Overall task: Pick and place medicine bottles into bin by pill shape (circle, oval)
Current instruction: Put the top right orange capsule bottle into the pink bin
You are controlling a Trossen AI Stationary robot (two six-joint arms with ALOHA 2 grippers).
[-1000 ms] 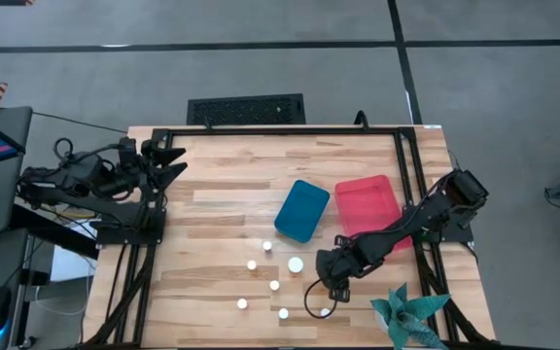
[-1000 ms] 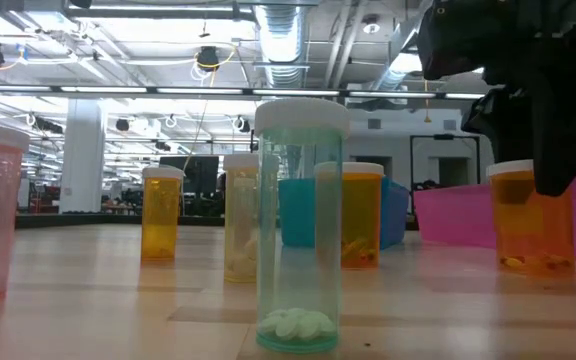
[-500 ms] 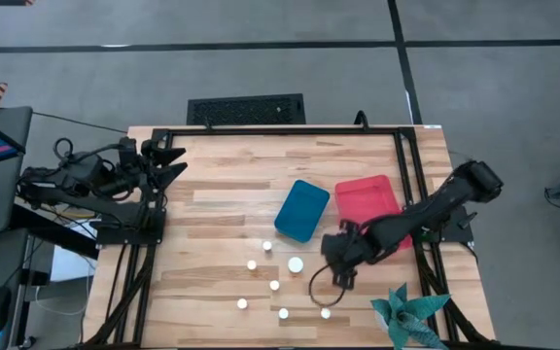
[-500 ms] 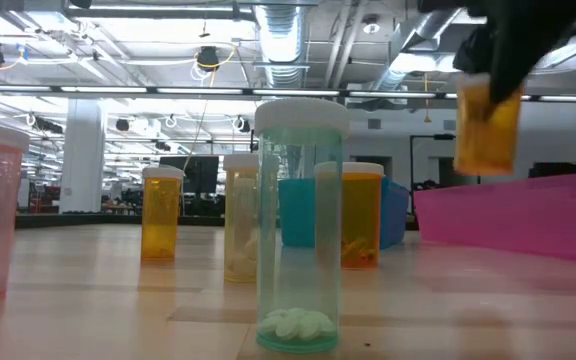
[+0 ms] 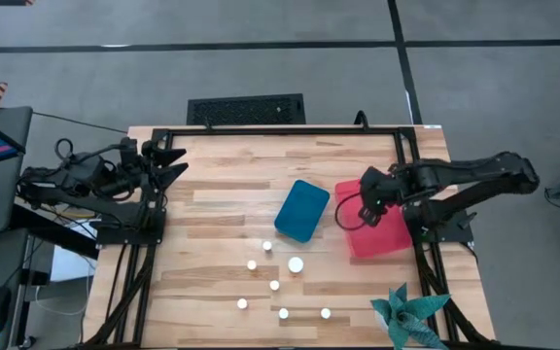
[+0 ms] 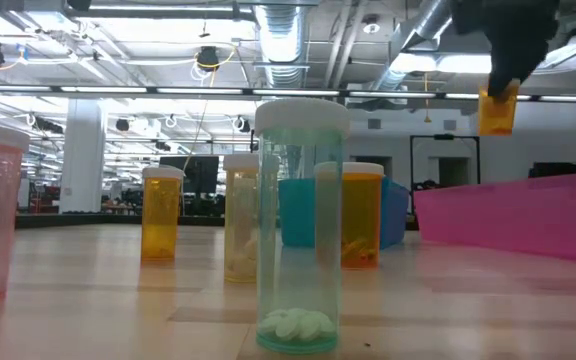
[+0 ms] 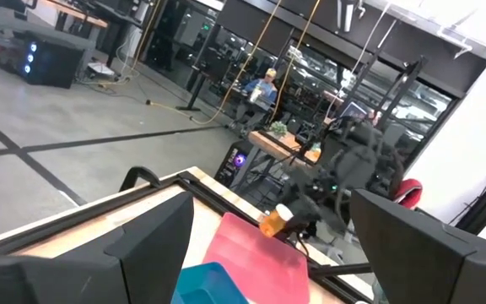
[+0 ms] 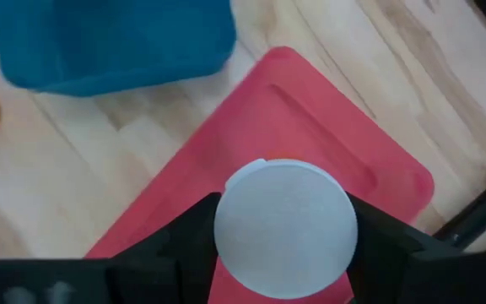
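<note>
My right gripper [image 5: 368,198] is over the red bin [image 5: 385,236], shut on an orange medicine bottle with a white cap [image 8: 283,221]. The bottle also shows in the low view [image 6: 497,110], high above the bin's wall [image 6: 508,215]. The teal-blue bin [image 5: 301,210] lies to the left of the red one. Several white-capped bottles stand upright on the table near its front, among them a larger one [image 5: 296,263] and a clear one [image 6: 299,225]. My left gripper [image 5: 168,160] is open and waits at the table's far left corner. My right gripper pinches the bottle between its two fingers [image 8: 188,241], one on each side of its top just under the cap. The fingers come from above, pointing down. The bottle's orange body [image 6: 497,112] hangs about upright below them, lifted clear above the red bin.
A teal paper plant [image 5: 408,313] stands at the near right corner. Black frame rails [image 5: 406,146] run along the table's far and right sides. Bare wood lies left of the bins [image 5: 222,204].
My right gripper has lifted the orange bottle off the table near the front edge. It has carried it up and toward the far right, from beside the standing bottles to above the red bin, staying shut on it.
</note>
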